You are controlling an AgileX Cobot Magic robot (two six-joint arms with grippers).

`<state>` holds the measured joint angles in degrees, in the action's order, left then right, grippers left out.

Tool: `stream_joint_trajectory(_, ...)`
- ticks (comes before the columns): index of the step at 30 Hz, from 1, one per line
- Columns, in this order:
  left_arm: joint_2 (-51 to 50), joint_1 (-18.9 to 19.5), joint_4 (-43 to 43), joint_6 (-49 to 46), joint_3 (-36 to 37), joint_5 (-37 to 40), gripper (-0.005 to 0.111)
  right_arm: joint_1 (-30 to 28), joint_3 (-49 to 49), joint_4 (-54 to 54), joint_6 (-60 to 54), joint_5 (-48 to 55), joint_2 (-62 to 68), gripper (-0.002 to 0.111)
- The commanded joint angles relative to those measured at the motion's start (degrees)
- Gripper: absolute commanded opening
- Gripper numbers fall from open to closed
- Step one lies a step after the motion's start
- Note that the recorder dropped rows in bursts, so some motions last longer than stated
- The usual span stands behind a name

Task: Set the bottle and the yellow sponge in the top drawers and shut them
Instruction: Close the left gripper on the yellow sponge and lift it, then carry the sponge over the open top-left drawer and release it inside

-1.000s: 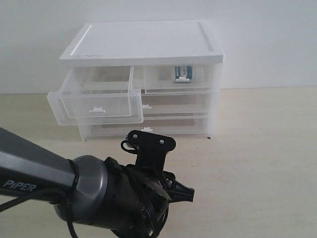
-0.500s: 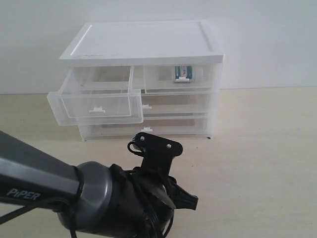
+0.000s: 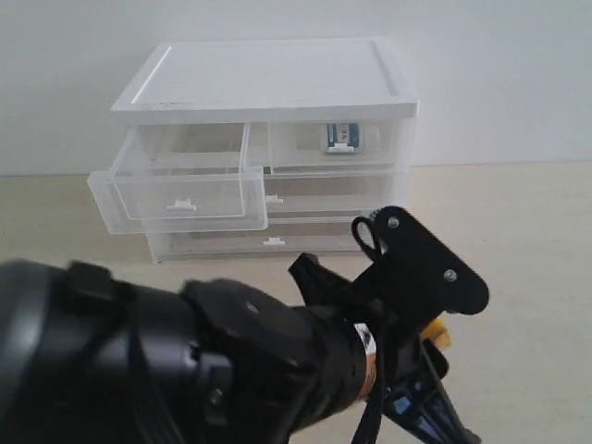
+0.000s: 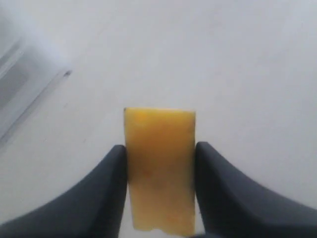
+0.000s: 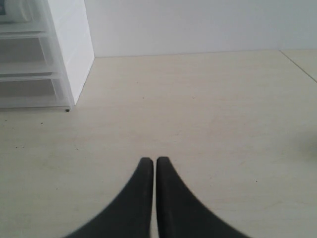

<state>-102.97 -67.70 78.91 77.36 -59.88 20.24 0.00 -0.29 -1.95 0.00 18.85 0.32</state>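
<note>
Pale tabletop point(image 5: 223, 124) lies beneath the left gripper point(image 4: 159, 148), jaws pinching the yellow sponge point(image 4: 159, 166) lengthwise, and the right gripper point(image 5: 150, 166), jaws pressed together; farther back and leftward gapes the left top drawer point(image 3: 185, 190), the bottle point(image 3: 340, 136) inside the shut right top drawer point(image 3: 305, 153).

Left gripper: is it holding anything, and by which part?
Yes: the left gripper pinches the yellow sponge across its two long sides, with one end sticking out past the jaws.

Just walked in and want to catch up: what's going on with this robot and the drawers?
The left gripper is clamped on the yellow sponge in front of the cabinet. The top left drawer stands pulled out and empty. The bottle is inside the shut top right drawer. The right gripper is shut and empty.
</note>
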Motion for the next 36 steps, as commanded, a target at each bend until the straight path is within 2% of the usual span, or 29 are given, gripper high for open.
stream_joint_trajectory(1, 6.6, 4.2, -9.0, -12.4, -0.1, -12.7, 0.004, -0.1, 0.3, 0.1, 0.0, -0.3, -0.3, 0.0)
stream_joint_trajectory(7, 11.6, 8.3, -10.3, -19.3, -0.1, -21.9, 0.004, -0.1, 0.3, 0.1, 0.0, -0.3, -0.3, 0.0)
stream_joint_trajectory(10, 12.5, 9.2, -5.9, -19.1, -0.1, -30.8, 0.004, -0.1, 0.3, 0.1, 0.0, -0.3, -0.3, 0.0)
stream_joint_trajectory(11, 12.5, 9.2, -0.2, -16.6, -0.1, -38.7, 0.004, -0.1, 0.3, 0.1, 0.0, -0.3, -0.3, 0.0)
stream_joint_trajectory(12, 12.5, 9.2, 2.8, -14.5, -0.1, -41.5, 0.004, -0.1, 0.3, 0.1, 0.0, -0.3, -0.3, 0.0)
stream_joint_trajectory(13, 12.5, 9.2, 11.7, -7.5, -0.1, -46.4, 0.004, -0.1, 0.3, 0.1, 0.0, -0.3, -0.3, 0.0)
stream_joint_trajectory(15, 12.5, 9.6, 21.0, 3.2, 0.2, -49.2, 0.004, -0.1, 0.3, 0.1, 0.0, -0.3, -0.3, 0.0)
stream_joint_trajectory(17, 12.6, 11.4, 21.0, 4.8, 0.5, -49.7, 0.004, -0.1, 0.3, 0.1, 0.0, -0.3, -0.3, 0.0)
stream_joint_trajectory(18, 12.6, 11.8, 21.0, 5.6, 0.5, -48.8, 0.004, -0.1, 0.3, 0.1, 0.0, -0.3, -0.3, 0.0)
stream_joint_trajectory(21, 12.6, 12.2, 21.0, 6.8, 0.1, -34.6, 0.004, -0.1, 0.3, 0.1, 0.0, -0.3, -0.3, 0.0)
stream_joint_trajectory(23, 12.6, 12.2, 21.0, 1.9, -1.0, -22.4, 0.004, -0.1, 0.3, 0.1, 0.0, -0.3, -0.3, 0.0)
stream_joint_trajectory(24, 12.6, 12.2, 21.0, -3.2, -1.4, -14.2, 0.004, -0.1, 0.3, 0.1, 0.0, -0.3, -0.3, 0.0)
stream_joint_trajectory(26, 12.6, 12.2, 21.0, -12.8, -1.4, -3.8, 0.004, -0.1, 0.3, 0.1, 0.0, -0.3, -0.3, 0.0)
stream_joint_trajectory(28, 12.6, 12.2, 21.0, -18.5, -1.4, 1.2, 0.004, -0.1, 0.3, 0.1, 0.0, -0.3, -0.3, 0.0)
stream_joint_trajectory(31, 12.8, 11.9, 21.0, -20.2, -1.4, 6.9, 0.004, -0.1, 0.3, 0.1, 0.0, -0.3, -0.3, 0.0)
stream_joint_trajectory(36, 13.3, 11.8, 12.5, -21.0, -1.5, 16.6, 0.004, -0.1, 0.3, 0.1, 0.0, -0.3, -0.3, 0.0)
